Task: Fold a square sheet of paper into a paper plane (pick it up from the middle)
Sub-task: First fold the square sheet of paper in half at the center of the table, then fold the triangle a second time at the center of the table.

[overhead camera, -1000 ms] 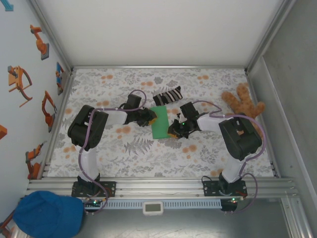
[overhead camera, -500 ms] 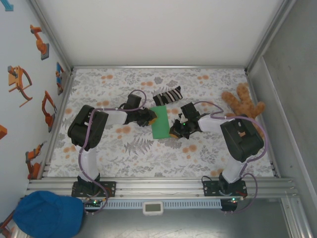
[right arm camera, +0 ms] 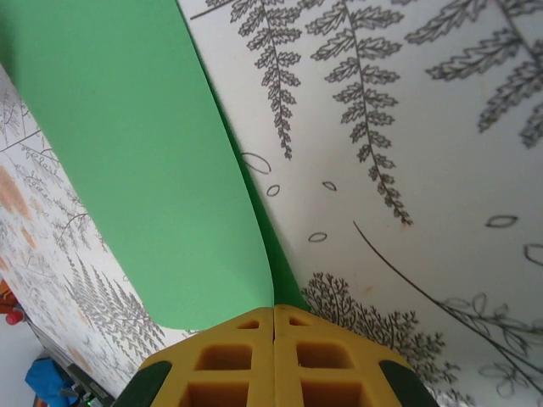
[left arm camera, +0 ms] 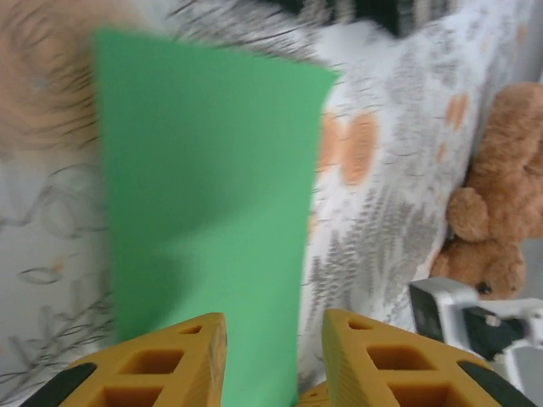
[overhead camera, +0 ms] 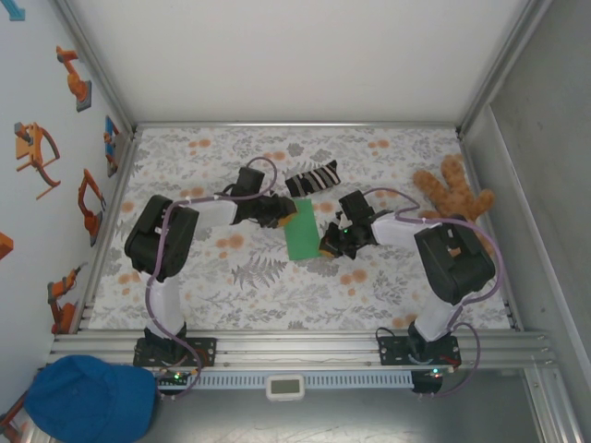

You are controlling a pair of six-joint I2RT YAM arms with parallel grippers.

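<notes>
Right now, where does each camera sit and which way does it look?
Top: above and behind the bases, looking down on the table; left arm and right arm show whole, left gripper and right gripper at the paper.
Left wrist: on the left arm, looking past its parted yellow fingers across the paper toward the bear.
Right wrist: on the right arm, looking down past its fingers, shut on the paper's edge.
Shared: all see the paper; top and left wrist see the bear.

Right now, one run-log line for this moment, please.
left gripper: open over green sheet | right gripper: shut on sheet edge | sheet on table
</notes>
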